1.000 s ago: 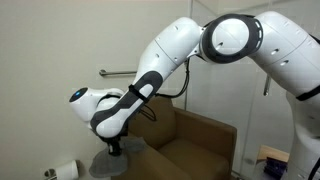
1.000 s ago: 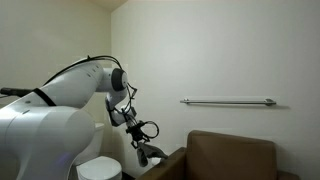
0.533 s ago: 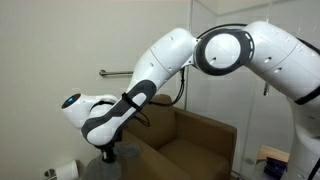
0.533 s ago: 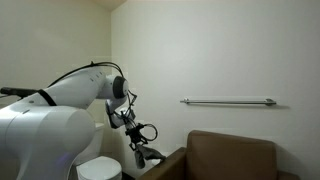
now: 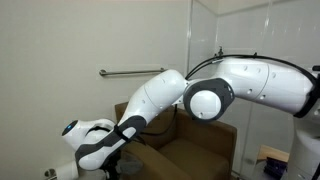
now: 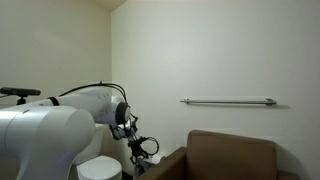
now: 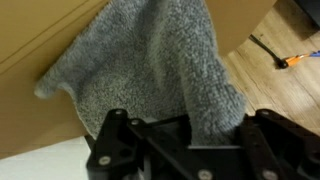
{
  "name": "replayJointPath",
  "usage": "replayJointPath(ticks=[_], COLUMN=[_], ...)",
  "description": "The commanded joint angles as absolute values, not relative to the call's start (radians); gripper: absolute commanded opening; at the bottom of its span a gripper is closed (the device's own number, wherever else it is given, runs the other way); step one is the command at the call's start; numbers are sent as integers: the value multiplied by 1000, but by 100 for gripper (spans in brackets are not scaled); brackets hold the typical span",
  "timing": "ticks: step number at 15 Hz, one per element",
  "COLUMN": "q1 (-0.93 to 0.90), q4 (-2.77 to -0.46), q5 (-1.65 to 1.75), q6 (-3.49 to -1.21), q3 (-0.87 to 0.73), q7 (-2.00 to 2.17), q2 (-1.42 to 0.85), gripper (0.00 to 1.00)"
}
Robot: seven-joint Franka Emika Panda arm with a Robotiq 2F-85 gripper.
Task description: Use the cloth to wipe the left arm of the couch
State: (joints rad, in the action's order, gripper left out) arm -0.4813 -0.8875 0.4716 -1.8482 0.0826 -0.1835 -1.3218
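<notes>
The grey fuzzy cloth (image 7: 150, 70) fills the middle of the wrist view and bunches between my jaws. My gripper (image 7: 188, 128) is shut on the cloth. The cloth lies against the brown couch arm (image 7: 40, 30). The brown couch shows in both exterior views (image 5: 195, 140) (image 6: 232, 156). In both exterior views my gripper (image 6: 141, 160) is low beside the outer side of the couch's arm (image 5: 112, 168). The wrist and forearm hide part of the cloth in the exterior views.
A metal grab bar (image 5: 130, 72) (image 6: 228, 101) runs along the wall above the couch. A toilet paper roll (image 5: 65, 171) sits low beside the gripper. A white fixture (image 6: 100, 168) stands next to the couch arm. A cable with an orange connector (image 7: 285, 60) lies on the wooden floor (image 7: 265, 90).
The arm has dropped lower, carrying the cloth with it. The elbow now sits in front of the couch.
</notes>
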Motion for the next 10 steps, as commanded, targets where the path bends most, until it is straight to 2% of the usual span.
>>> replayJointPath(ticks=[1, 3, 4, 10], q1=[-454, -431, -426, -410], q4=[-637, -542, -652, -583], q5=[442, 444, 414, 317], q6=[-1698, -1636, -1669, -1571], q3=[60, 47, 12, 47], q7=[-230, -227, -212, -405], q2=[-1495, -1554, -1485, -1499], gripper=[4, 4, 4, 4])
